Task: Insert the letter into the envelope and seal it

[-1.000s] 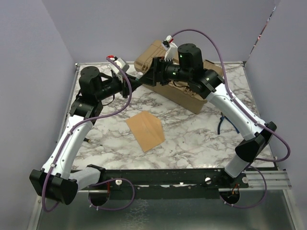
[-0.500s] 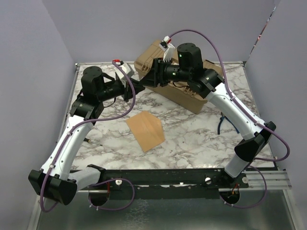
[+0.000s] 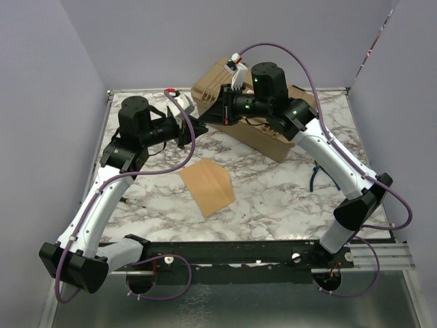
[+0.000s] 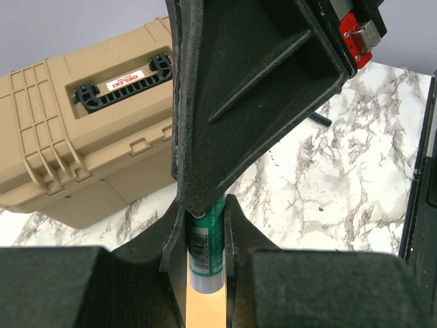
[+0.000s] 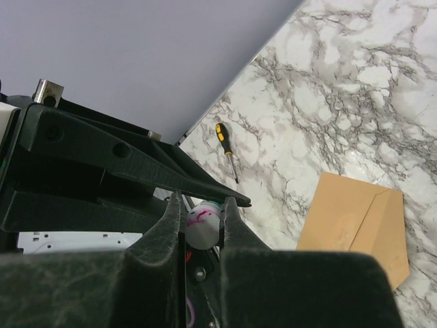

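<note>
The orange-brown envelope (image 3: pixel 207 186) lies flat mid-table with its flap open; the right wrist view shows it too (image 5: pixel 355 222). The letter is out of view. Above the back of the table the two grippers meet nose to nose. My left gripper (image 3: pixel 196 127) (image 4: pixel 205 208) is shut on the body of a green-and-white glue stick (image 4: pixel 206 253), with the envelope's orange showing far below it. My right gripper (image 3: pixel 220 112) (image 5: pixel 202 205) has its jaws pressed on the stick's white cap (image 5: pixel 203 227), which bears pink marks.
A tan tool case (image 3: pixel 263 133) (image 4: pixel 82 137) stands at the back, right behind the grippers. A yellow-handled screwdriver (image 5: pixel 227 152) lies near the left edge. A blue-handled tool (image 3: pixel 315 175) lies at the right of the marble table (image 3: pixel 287 198).
My left arm has shifted the glue stick slightly, close by the right gripper. The right gripper's jaws have closed from wide open onto the cap.
</note>
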